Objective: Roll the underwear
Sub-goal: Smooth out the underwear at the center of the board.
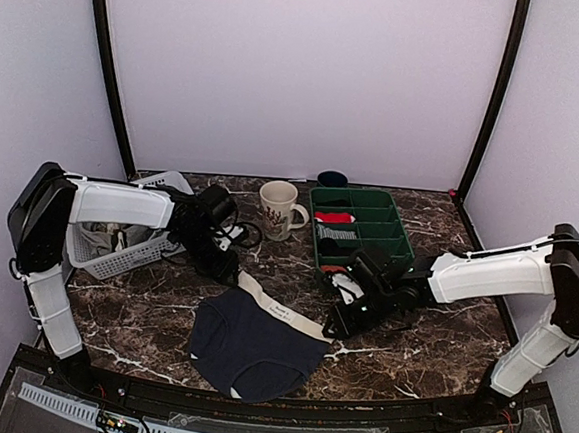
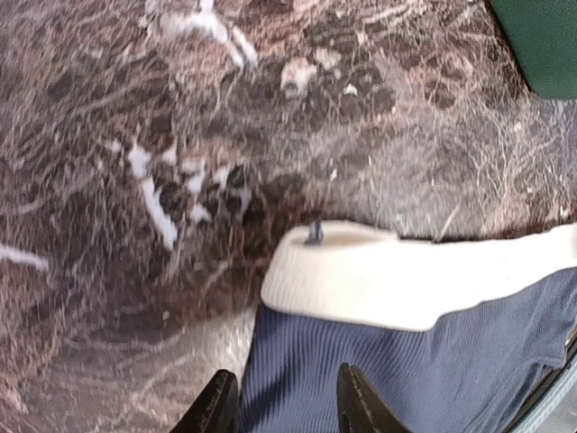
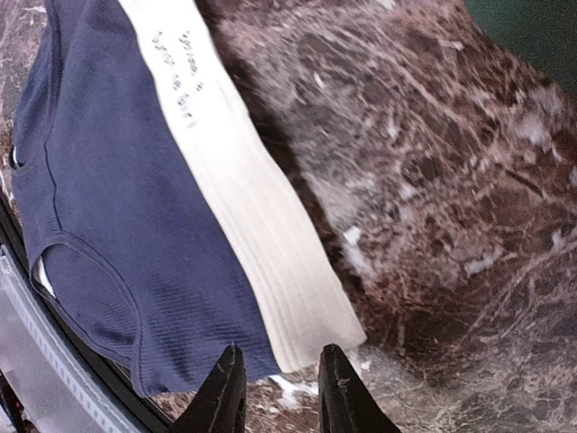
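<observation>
Underwear (image 1: 254, 349) lies spread flat on the marble worktop (image 1: 409, 356) near the front edge, navy side up, its cream waistband (image 1: 282, 311) running slantwise along the far edge (mug (image 1: 280, 208) and green tray (image 1: 387, 246) sit well behind it). Left fingers (image 2: 216, 408) hang low over the waistband's left end, parted by a narrow gap with navy cloth showing between them, nothing pinched. Right fingers (image 3: 225, 390) hover at the waistband's right end, likewise narrowly parted and holding nothing.
</observation>
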Robot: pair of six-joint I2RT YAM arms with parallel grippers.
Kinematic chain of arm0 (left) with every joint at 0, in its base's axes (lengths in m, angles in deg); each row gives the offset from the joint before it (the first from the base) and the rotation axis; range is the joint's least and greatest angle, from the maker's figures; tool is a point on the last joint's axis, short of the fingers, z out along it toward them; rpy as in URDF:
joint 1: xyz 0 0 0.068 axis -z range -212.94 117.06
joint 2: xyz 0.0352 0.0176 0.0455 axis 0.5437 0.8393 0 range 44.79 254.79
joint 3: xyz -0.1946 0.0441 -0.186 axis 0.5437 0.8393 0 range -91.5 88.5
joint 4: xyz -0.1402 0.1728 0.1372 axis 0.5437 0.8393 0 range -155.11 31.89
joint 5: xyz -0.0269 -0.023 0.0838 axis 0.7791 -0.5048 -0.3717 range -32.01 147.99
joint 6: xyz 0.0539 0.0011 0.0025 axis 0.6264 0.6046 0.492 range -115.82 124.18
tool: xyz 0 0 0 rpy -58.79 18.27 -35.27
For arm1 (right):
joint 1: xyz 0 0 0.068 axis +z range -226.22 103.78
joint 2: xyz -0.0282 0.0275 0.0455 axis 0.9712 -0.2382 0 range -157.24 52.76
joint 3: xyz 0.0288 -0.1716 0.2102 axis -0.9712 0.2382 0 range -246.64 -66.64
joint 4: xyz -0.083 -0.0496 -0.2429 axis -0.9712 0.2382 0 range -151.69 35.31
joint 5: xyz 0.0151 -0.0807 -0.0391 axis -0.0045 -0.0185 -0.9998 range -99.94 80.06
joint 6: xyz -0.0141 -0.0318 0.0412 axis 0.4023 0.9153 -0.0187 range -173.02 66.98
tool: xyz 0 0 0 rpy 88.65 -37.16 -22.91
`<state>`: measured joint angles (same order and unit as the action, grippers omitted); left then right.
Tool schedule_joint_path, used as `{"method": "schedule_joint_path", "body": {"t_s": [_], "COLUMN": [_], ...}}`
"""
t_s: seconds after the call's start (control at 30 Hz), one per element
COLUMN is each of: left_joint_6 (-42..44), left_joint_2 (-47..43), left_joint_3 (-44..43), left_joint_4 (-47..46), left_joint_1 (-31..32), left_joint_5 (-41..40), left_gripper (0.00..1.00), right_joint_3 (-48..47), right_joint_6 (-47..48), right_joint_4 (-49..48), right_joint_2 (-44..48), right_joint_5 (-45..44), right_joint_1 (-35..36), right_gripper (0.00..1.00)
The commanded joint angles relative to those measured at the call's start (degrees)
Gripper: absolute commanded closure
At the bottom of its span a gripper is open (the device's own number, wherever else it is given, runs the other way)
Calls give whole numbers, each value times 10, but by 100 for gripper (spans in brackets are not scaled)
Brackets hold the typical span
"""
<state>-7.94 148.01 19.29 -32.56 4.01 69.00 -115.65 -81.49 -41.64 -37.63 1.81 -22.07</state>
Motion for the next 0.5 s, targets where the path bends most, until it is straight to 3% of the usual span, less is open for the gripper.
{"method": "schedule_joint_path", "body": {"t_s": [0.0,0.23,0.47], "left_joint_6": [25,51,74], "left_joint_2": [22,58,98], "left_joint_3": [-30,-48,-69], "left_joint_4": [-7,8,56], "left_joint_1": [-1,3,23], "left_joint_5": [-8,-42,-132], "left_gripper": [61,64,68], "right_joint_3": [-44,-75,-87], "right_joint_6": [13,35,59], "right_joint_4": [2,-4,12], "right_joint_2": [-20,-50,-98], "right_joint_5": [-44,-37,-50], "right_joint_1": [23,50,58], "right_gripper": [73,76,82]}}
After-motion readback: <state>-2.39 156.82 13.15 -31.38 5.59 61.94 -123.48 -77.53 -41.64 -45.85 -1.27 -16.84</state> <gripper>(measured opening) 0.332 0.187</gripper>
